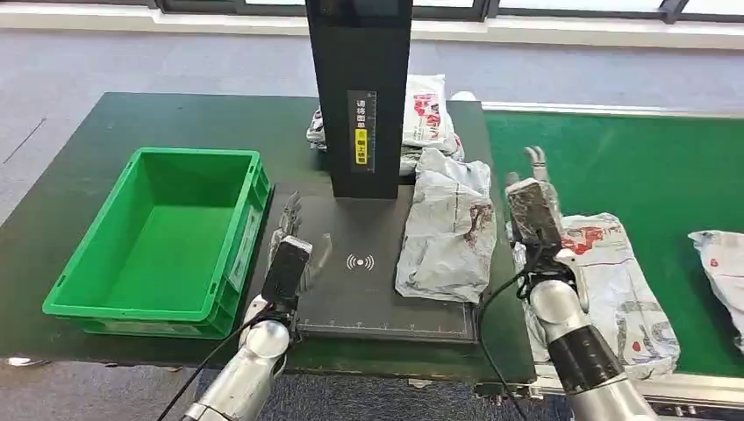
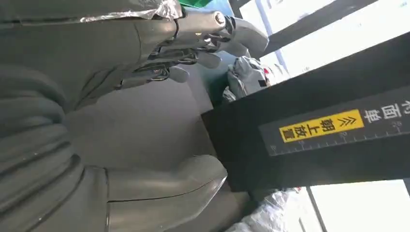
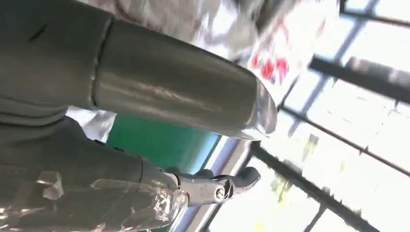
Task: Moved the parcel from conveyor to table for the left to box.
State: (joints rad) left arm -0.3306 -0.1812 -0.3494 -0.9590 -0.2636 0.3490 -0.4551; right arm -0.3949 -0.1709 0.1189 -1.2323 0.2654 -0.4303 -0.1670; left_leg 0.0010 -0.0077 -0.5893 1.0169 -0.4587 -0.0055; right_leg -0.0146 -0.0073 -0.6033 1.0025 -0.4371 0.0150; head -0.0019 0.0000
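A crumpled grey parcel (image 1: 447,228) lies on the black scanner plate (image 1: 368,298), to the right of the black post (image 1: 360,96). My left hand (image 1: 289,254) hovers open over the plate's left side, beside the green box (image 1: 158,237); in the left wrist view its fingers (image 2: 193,43) and thumb (image 2: 169,193) are spread with nothing between them. My right hand (image 1: 531,206) is raised at the table's right edge, just right of the grey parcel, fingers extended and empty. It sits over a white and red parcel (image 1: 614,281) on the green conveyor (image 1: 649,167).
More parcels (image 1: 430,114) are piled behind the post. Another parcel (image 1: 724,263) lies at the conveyor's right edge. The green box is empty and stands at the table's left. The dark table (image 1: 105,149) ends close in front.
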